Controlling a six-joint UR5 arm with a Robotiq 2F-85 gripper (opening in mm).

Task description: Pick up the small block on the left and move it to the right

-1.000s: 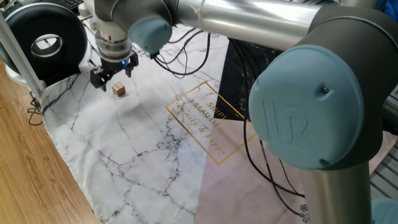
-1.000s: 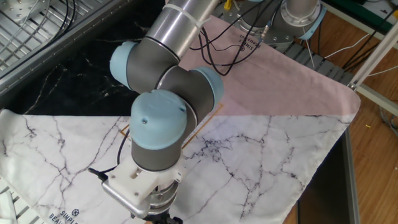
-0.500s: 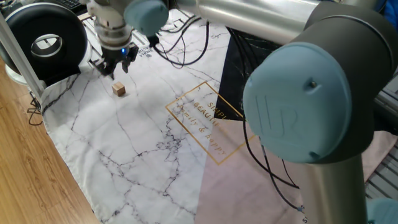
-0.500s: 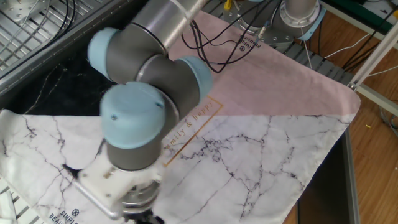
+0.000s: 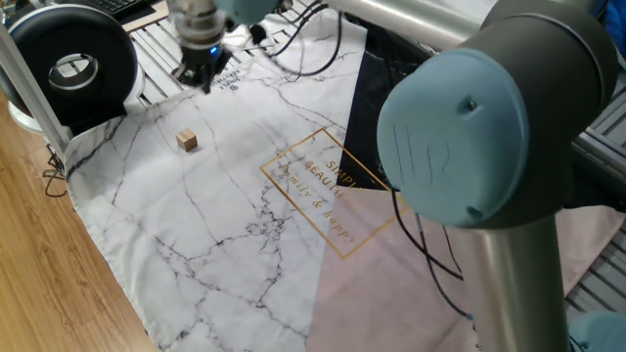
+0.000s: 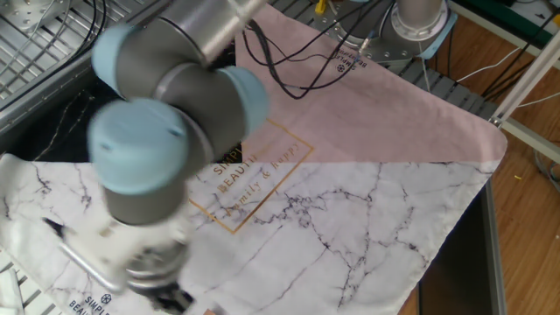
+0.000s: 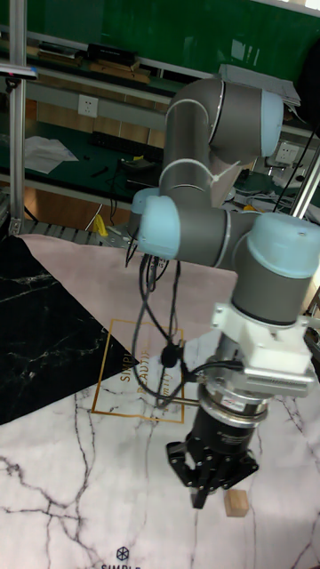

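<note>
The small block (image 5: 187, 141) is a tan wooden cube lying on the white marble cloth at the left of one fixed view. In the tall fixed view the small block (image 7: 236, 503) sits just right of the fingertips. My gripper (image 5: 203, 78) is up and behind the block, apart from it, and blurred. In the tall fixed view my gripper (image 7: 205, 496) points down with its fingers drawn together to a point and nothing between them. The other fixed view shows the arm on the left, with the blurred wrist at the bottom edge.
A black round device (image 5: 68, 64) stands at the far left by the cloth's edge. Cables (image 5: 293, 59) trail over the cloth behind the gripper. A gold-printed square (image 5: 328, 191) marks the cloth's middle. The big arm elbow (image 5: 479, 137) fills the right foreground.
The gripper has moved away from the block, up and to the right in one fixed view. The block has stayed in place on the cloth.
</note>
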